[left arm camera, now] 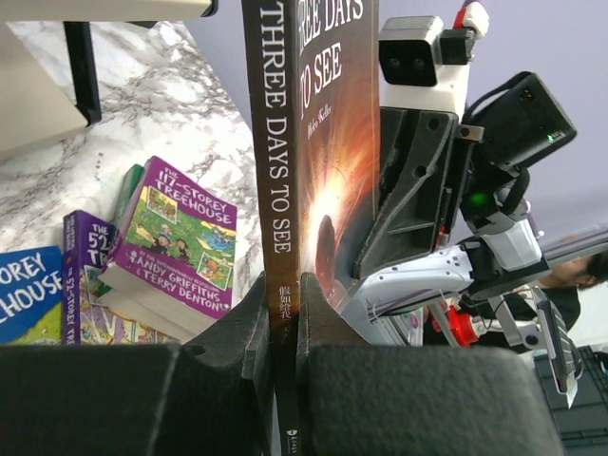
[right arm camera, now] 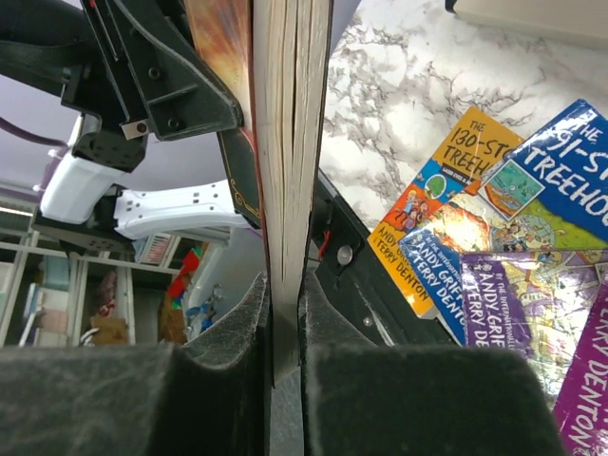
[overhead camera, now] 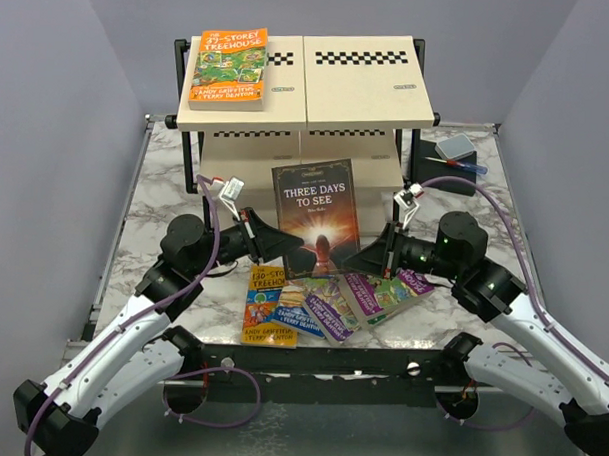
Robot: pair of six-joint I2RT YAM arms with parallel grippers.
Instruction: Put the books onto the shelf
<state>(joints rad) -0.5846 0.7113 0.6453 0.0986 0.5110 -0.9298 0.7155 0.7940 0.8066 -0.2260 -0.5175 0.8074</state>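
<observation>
A dark book titled "Three Days to See" point(overhead camera: 315, 213) stands upright above the table in front of the shelf point(overhead camera: 360, 85), held from both sides. My left gripper point(overhead camera: 284, 242) is shut on its spine edge point(left arm camera: 275, 171), with the pads pressed against both covers. My right gripper point(overhead camera: 369, 255) is shut on its page edge point(right arm camera: 290, 142). An orange Treehouse book point(overhead camera: 228, 67) lies flat on the left of the shelf's top board. Several bright books point(overhead camera: 327, 301) lie fanned out on the marble below the held one.
A small dark box with a grey top point(overhead camera: 454, 148) and a blue-and-red pen point(overhead camera: 467, 167) sit right of the shelf. The shelf's black frame post point(overhead camera: 415, 157) stands close behind my right wrist. Grey walls close in the table on both sides.
</observation>
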